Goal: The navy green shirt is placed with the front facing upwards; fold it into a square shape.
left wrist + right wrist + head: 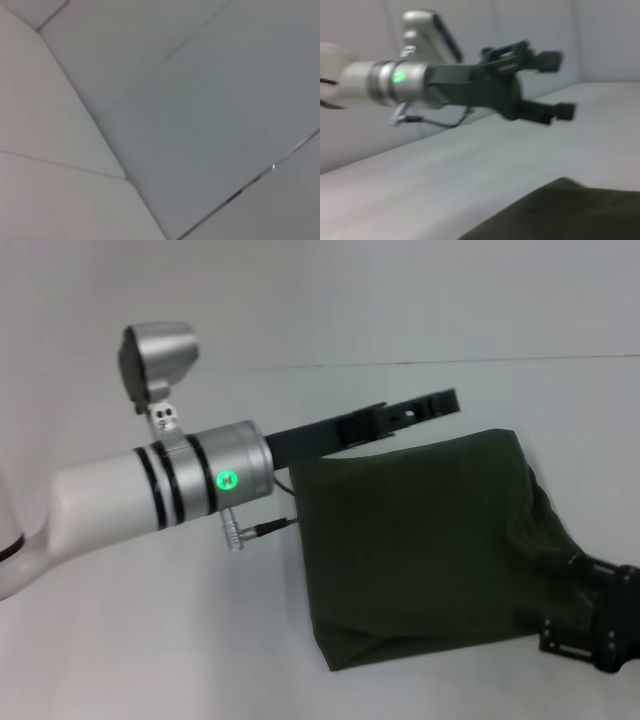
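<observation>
On surface: navy green shirt (420,545) lay folded, nearly square.
Left gripper (425,407): jaws empty, parted, above far edge.
Right gripper (590,625): nearer, at right edge; jaws unclear.

Head cam looks down at the counter (150,640) from above; left wrist cam faces blank wall panels; right wrist cam sits low, sharing the left gripper (560,82) with the head view.

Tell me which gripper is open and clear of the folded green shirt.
The left gripper: fingers spread, empty, above the table behind the dark olive-green shirt. The right gripper sits at its edge.
</observation>
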